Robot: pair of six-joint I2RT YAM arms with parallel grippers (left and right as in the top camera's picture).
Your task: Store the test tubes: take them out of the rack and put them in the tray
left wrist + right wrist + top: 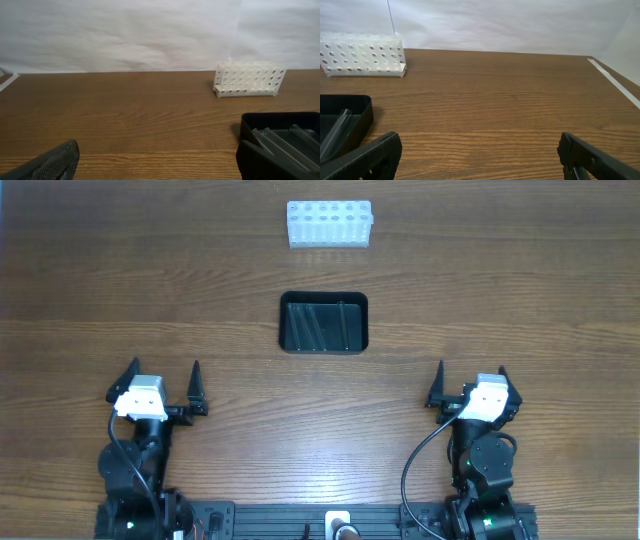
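With left hand (165, 366) and right hand (471, 368) both spread open, empty, by the desk's (100, 280) front edge and clear tubes (320, 326) lying in the tray (282, 322) short of the far edge, beware toppling the light rack (330, 224) at that edge while groping for hard-to-see leftovers.

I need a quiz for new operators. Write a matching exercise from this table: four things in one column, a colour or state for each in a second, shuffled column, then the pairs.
Things:
1. test tube rack
2. tray
3. test tubes
4. left gripper

Colour or state:
A. black
B. open, holding nothing
C. white, with rows of holes
D. clear, lying flat in the tray

Pairs: 1-C, 2-A, 3-D, 4-B
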